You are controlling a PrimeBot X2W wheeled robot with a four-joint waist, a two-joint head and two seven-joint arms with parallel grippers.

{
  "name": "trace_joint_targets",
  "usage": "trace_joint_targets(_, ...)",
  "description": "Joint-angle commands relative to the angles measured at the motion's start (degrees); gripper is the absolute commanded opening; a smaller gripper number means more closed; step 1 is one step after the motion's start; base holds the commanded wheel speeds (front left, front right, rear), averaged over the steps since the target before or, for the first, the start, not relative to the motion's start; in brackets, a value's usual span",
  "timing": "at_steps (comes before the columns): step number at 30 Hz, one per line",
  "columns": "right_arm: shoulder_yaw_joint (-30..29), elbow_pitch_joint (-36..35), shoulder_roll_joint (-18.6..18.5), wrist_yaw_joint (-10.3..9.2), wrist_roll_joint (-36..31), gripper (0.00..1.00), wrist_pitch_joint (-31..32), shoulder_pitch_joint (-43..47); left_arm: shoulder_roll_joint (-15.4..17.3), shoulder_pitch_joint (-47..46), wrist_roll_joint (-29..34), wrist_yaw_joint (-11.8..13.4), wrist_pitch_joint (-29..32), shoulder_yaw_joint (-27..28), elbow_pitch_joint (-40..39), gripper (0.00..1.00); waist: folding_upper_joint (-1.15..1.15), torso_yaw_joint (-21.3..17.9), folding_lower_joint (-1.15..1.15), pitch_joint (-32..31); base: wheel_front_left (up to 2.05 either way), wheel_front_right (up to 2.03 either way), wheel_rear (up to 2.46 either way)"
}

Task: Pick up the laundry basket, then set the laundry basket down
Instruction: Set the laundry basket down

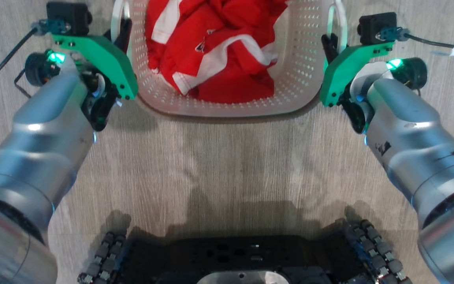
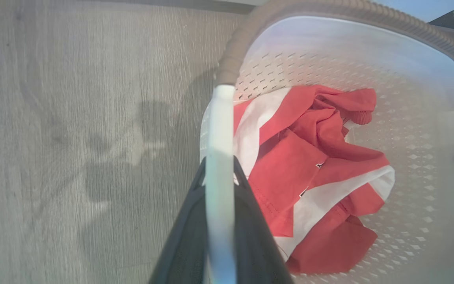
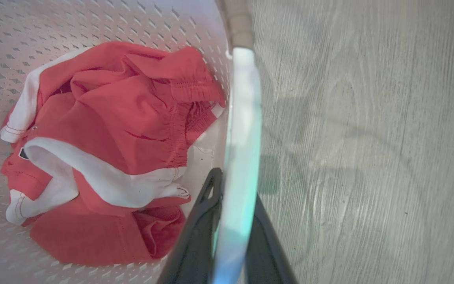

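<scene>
The laundry basket (image 1: 302, 67) is white perforated plastic with a brown rim band, seen at the top middle of the head view with red and white clothing (image 1: 215, 47) inside. My left gripper (image 1: 121, 33) is shut on its left loop handle (image 2: 219, 165), which runs between the dark fingers (image 2: 250, 221). On the other side my right gripper (image 1: 331, 43) is shut on the right loop handle (image 3: 240, 157). The basket's brown rim (image 2: 231, 59) curves away above the left handle. Whether the basket touches the floor I cannot tell.
Grey wood-look floor (image 1: 227, 165) spreads in front of the basket and to both sides. My dark wheeled base (image 1: 235, 256) sits at the bottom of the head view. Cables (image 1: 432, 41) trail from both wrist cameras.
</scene>
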Motion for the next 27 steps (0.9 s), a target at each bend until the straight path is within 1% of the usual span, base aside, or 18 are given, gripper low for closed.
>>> trace_joint_targets(1, 0.1, 0.8, -1.8, -0.1, -0.9, 0.0, -0.1, 2.5, 2.7, -1.5, 0.5, 0.0, -1.2, 2.1, -0.1, 0.0, 0.0, 0.1, 0.0, 0.2, 0.0, 0.0, 0.0)
trace_joint_targets(6, -3.7, 0.8, -1.9, -0.1, -5.6, 0.0, -0.5, 3.1, 2.1, 0.8, 6.7, 0.0, -1.2, 8.5, -1.1, 0.0, 0.0, 0.2, 0.0, 0.8, 0.0, 0.0, 0.0)
trace_joint_targets(10, -6.7, 0.8, -1.4, -0.1, -9.2, 0.0, 2.0, 3.9, 0.9, 3.2, 8.2, 0.0, -1.2, 10.3, -1.0, 0.0, 0.0, 0.1, 0.0, 0.8, 0.0, 0.0, 0.0)
trace_joint_targets(13, -9.4, 0.8, -0.9, -0.1, -11.2, 0.0, 4.3, 4.4, 0.2, 4.2, 7.3, 0.0, -1.2, 9.8, -0.5, 0.0, 0.0, -0.1, 0.0, 0.7, 0.0, 0.0, 0.0)
trace_joint_targets(18, -13.6, 0.8, -0.3, -0.1, -15.0, 0.0, 6.6, 4.9, 0.0, 4.3, 5.2, 0.0, -1.1, 8.0, -0.2, 0.0, 0.0, -0.2, 0.0, 0.7, 0.0, 0.0, 0.0)
trace_joint_targets(27, -21.2, 0.8, 0.4, -0.1, -22.2, 0.0, 7.5, 5.2, 0.2, 3.5, 1.7, 0.0, -0.9, 5.0, -0.1, 0.0, 0.0, -0.3, 0.0, 1.5, 0.0, 0.0, 0.0)
